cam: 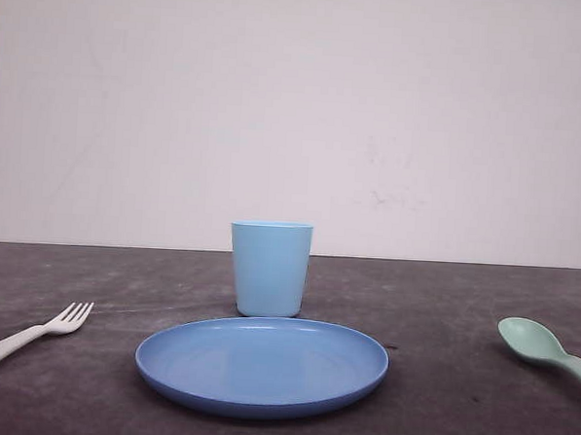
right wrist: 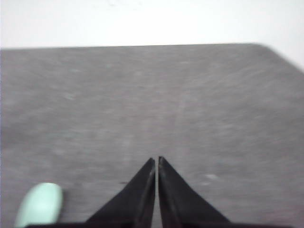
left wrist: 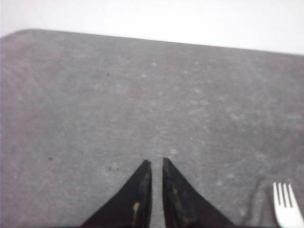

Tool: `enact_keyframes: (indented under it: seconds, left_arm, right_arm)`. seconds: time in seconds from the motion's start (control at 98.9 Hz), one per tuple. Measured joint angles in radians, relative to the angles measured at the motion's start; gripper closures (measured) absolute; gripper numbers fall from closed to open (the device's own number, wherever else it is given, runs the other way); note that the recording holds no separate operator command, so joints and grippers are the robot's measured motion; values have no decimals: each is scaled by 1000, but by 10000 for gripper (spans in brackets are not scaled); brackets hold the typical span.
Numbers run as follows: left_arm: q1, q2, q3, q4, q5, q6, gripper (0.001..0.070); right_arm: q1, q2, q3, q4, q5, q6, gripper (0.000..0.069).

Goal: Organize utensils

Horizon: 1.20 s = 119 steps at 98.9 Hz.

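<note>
A round blue plate point(cam: 261, 365) lies nearest, at the table's point(cam: 441, 313) front middle. The white fork point(cam: 31, 336) lies toward the left edge, the mint-green spoon point(cam: 545, 350) toward the right, bare table between each and the plate. Behind stands a light blue cup point(cam: 269, 268). Left gripper point(left wrist: 156, 164) and right gripper point(right wrist: 156, 160) hover, jaws nearly closed, empty.

light: even, soft | shadows: faint | front view: sharp | wrist views: blurred
</note>
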Motion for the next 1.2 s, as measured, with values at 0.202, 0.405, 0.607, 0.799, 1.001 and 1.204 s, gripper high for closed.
enact_keyframes:
  seconds: [0.202,0.405,0.607,0.799,1.001,1.204]
  left_arm:
    - [0,0,-5,22,0,-109,695]
    - [0,3,-5,20,61,-236,695]
    - [0,106,117,-35,161,-288,695]
    - [0,314,383,-143,180,-247,695]
    - [0,554,625,-308,181,-125,695]
    - [-8,664,658,-378,237,-58,650]
  right_arm:
    - [0,0,0,5,-34,114,681]
    - [0,0,19,-40,-33,238,683]
    - [0,100,236,-160,-34,251,684]
    - [10,356,515,-323,-34,135,684]
    - [64,549,702,-399,-33,16,684]
    - [102,608,708,-448,-33,-10,620]
